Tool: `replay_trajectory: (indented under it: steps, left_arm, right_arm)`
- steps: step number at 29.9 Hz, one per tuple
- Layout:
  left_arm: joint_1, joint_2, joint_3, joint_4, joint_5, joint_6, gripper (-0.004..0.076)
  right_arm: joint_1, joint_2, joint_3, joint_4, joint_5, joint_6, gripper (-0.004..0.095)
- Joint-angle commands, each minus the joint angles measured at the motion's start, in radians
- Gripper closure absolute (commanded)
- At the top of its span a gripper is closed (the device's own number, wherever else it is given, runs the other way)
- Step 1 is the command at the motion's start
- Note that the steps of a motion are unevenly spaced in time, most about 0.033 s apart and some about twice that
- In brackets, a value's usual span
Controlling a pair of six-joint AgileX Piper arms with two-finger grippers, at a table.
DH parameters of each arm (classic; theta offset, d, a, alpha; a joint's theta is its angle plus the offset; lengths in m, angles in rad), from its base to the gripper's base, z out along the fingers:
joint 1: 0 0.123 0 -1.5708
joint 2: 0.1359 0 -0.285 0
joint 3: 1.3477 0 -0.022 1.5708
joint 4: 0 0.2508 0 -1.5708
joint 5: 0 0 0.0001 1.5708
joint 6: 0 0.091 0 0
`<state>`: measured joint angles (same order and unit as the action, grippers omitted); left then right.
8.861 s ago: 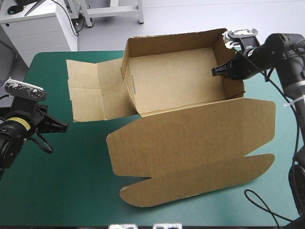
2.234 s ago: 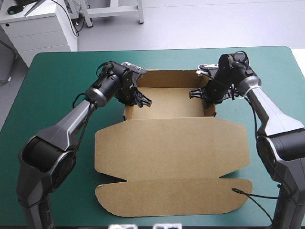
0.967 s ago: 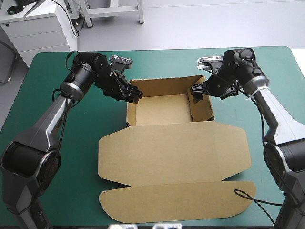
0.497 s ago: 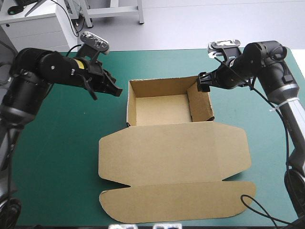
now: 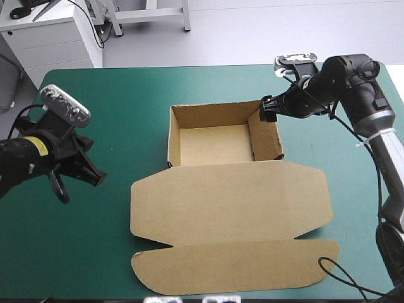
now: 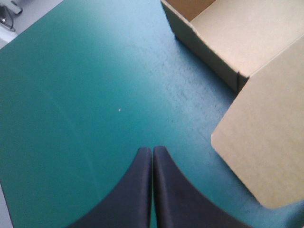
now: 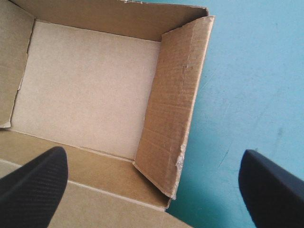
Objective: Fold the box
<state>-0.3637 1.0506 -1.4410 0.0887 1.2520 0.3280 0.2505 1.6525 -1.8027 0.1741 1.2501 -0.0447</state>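
The brown box (image 5: 224,144) stands as an open tray in the middle of the table, walls raised. Its lid (image 5: 230,211) lies flat toward the front edge. My left gripper (image 5: 98,178) is shut and holds nothing. It hovers over the teal-green cover well left of the lid. The left wrist view shows its fingertips (image 6: 152,149) meeting, with the tray's corner (image 6: 228,42) and lid (image 6: 266,137) ahead and to one side. My right gripper (image 5: 267,109) is open above the tray's right wall. In its wrist view the gripper (image 7: 152,154) straddles that wall (image 7: 173,104) without touching, the box floor (image 7: 85,85) beyond.
Teal-green cover (image 5: 120,95) surrounds the box on all sides, widest at the left. The lid's front flap (image 5: 233,268) reaches close to the table's front edge. The table's right edge (image 5: 394,82) is near the right arm.
My left arm has drawn back from the box's left wall toward the table's front left, and its fingers have shut. The right gripper has opened by the right wall.
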Motion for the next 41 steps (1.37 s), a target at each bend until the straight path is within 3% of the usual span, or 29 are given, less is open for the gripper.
replay_trajectory:
  steps: [1, 16, 19, 26, 37, 41]
  left_arm:
    - [-0.003, -0.092, 0.084, 0.029, 0.037, -0.030, 0.0731]
    - [-0.003, -0.329, 0.524, 0.039, 0.018, -0.141, 0.0731]
    - [-0.003, -0.340, 0.583, 0.037, 0.006, -0.160, 0.0731]
    - [-0.003, -0.342, 0.687, 0.033, -0.054, -0.193, 0.0731]
    - [-0.003, -0.342, 0.799, 0.020, -0.177, -0.241, 0.0731]
    - [-0.003, -0.342, 0.818, 0.020, -0.178, -0.241, 0.0731]
  right_arm:
    - [-0.003, -0.032, -0.027, 0.008, -0.003, -0.013, 0.0008]
    - [-0.003, 0.122, -0.025, 0.016, -0.003, -0.013, 0.0010]
    - [-0.003, 0.175, -0.025, 0.014, -0.003, -0.013, 0.0051]
    - [-0.003, 0.280, -0.025, 0.012, -0.003, -0.013, 0.0301]
    - [-0.003, 0.325, -0.025, -0.050, -0.013, -0.013, 0.0923]
    - [-0.003, 0.324, -0.027, -0.142, -0.014, -0.013, 0.0927]
